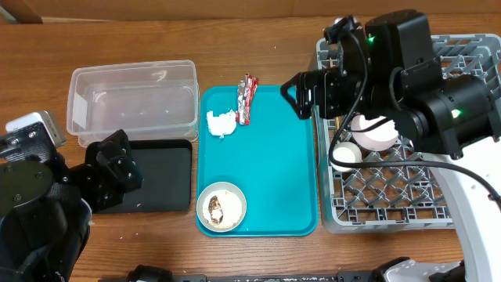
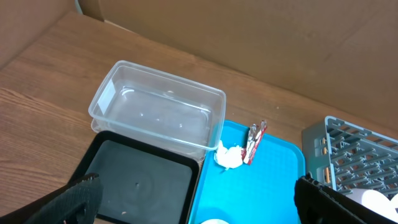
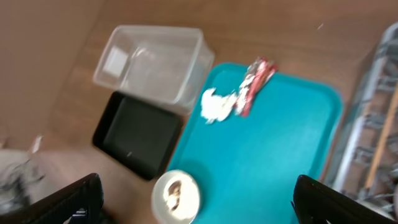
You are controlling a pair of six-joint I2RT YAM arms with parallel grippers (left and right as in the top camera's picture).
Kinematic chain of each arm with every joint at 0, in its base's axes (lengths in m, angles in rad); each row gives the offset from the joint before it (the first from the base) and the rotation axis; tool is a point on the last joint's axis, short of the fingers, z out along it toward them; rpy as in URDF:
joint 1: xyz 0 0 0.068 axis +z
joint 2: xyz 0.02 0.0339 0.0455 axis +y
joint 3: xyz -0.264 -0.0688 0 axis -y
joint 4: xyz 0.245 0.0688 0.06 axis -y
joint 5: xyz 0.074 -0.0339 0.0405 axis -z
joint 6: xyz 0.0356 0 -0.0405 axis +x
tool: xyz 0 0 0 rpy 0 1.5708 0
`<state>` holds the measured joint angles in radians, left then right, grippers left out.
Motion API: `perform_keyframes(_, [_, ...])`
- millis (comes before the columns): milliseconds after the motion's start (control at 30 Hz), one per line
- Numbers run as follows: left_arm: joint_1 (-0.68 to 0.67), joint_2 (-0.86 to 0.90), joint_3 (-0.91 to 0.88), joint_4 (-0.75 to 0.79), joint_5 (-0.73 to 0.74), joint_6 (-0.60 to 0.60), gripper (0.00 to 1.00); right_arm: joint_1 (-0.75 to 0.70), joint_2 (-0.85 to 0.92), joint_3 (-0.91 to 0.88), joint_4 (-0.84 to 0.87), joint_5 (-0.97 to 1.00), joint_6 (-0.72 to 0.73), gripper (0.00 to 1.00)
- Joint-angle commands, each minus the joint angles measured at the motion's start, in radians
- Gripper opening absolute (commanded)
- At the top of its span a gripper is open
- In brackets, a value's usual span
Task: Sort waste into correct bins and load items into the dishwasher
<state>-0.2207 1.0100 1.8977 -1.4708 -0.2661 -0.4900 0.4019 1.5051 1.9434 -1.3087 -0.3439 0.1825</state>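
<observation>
A crumpled white tissue (image 1: pixel 221 123) and a red-and-silver wrapper (image 1: pixel 246 98) lie at the far end of the teal tray (image 1: pixel 266 172). A grey-rimmed bowl (image 1: pixel 221 207) holding brown-white food scraps sits at the tray's near left corner. The clear tub (image 1: pixel 133 102) and black tray (image 1: pixel 156 176) stand left of it. The grey dish rack (image 1: pixel 391 204) on the right holds a pale bowl (image 1: pixel 374 135) and a small white cup (image 1: pixel 346 155). My left gripper (image 1: pixel 121 163) is open and empty over the black tray's left edge. My right gripper (image 1: pixel 296 95) is open and empty above the teal tray's far right corner.
The right arm covers much of the rack's far half. A thin wooden stick (image 3: pixel 377 158) lies in the rack in the right wrist view. A few crumbs lie in the black tray (image 2: pixel 140 180). Cardboard walls stand behind the table.
</observation>
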Motion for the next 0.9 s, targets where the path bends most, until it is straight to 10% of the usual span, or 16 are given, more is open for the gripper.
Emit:
perform_keyframes(0, [0.007,-0.002,-0.002,0.001,-0.003,0.022,1.0,0.004,-0.018,0.006,-0.017,-0.095,0.01,1.0])
perform_keyframes(433, [0.007,-0.002,-0.002,0.001,-0.003,0.022,1.0,-0.164,-0.145,0.007,-0.144,0.035,-0.18,1.0])
perform_keyframes(867, [0.007,-0.002,-0.002,0.0,-0.003,0.022,1.0,-0.275,-0.504,-0.423,0.36,0.255,-0.348,1.0])
